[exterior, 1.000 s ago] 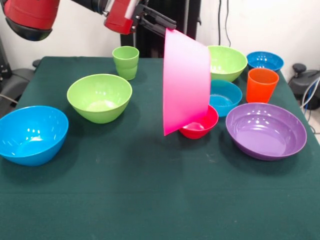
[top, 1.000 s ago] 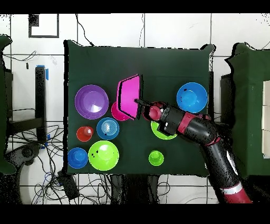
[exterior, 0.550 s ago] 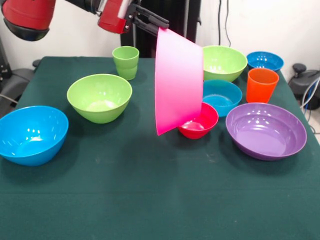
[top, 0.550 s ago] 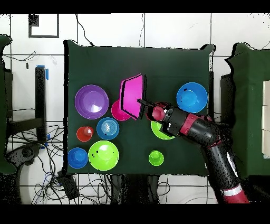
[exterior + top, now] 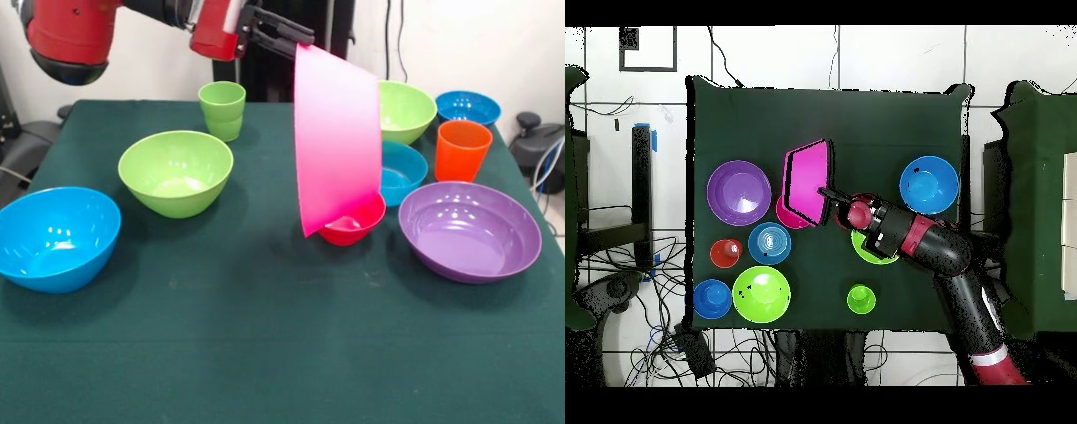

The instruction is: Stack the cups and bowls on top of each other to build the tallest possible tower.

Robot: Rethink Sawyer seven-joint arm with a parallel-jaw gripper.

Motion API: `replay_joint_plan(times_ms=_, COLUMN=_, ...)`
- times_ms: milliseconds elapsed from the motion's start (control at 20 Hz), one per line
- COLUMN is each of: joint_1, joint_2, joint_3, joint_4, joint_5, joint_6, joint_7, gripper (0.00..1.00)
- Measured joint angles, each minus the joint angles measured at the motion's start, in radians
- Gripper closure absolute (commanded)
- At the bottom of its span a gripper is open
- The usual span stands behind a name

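Note:
My gripper (image 5: 294, 44) is shut on the rim of the big pink bowl (image 5: 340, 141), which hangs on edge above the table. Its lower edge is in front of the small red-pink bowl (image 5: 360, 226) and hides part of it. From overhead, the gripper (image 5: 827, 192) holds the pink bowl (image 5: 805, 185) beside the purple bowl (image 5: 739, 193). Right of the pink bowl are a blue bowl (image 5: 403, 173), the orange cup (image 5: 462, 150) and the wide purple bowl (image 5: 470, 231). The light green cup (image 5: 222, 110) stands at the back.
One lime green bowl (image 5: 177, 172) and a large blue bowl (image 5: 57, 238) sit on the left half. Another lime bowl (image 5: 408, 110) and a small blue bowl (image 5: 468, 108) are at the back right. The arm (image 5: 925, 245) crosses over the lime bowl (image 5: 870, 250).
In the front view the pink bowl swung left, then back to the right. It now hangs slightly further right than one second ago, still in the gripper.

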Motion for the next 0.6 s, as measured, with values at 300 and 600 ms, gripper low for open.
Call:
replay_joint_plan(times_ms=300, joint_1=0.005, joint_2=0.031, joint_3=0.0, joint_4=0.0, joint_5=0.0, joint_6=0.0, joint_7=-0.033, gripper=1.0)
replay_joint_plan(times_ms=600, joint_1=0.007, joint_2=0.053, joint_3=0.0, joint_4=0.0, joint_5=0.001, joint_6=0.001, joint_7=-0.069, gripper=0.0)
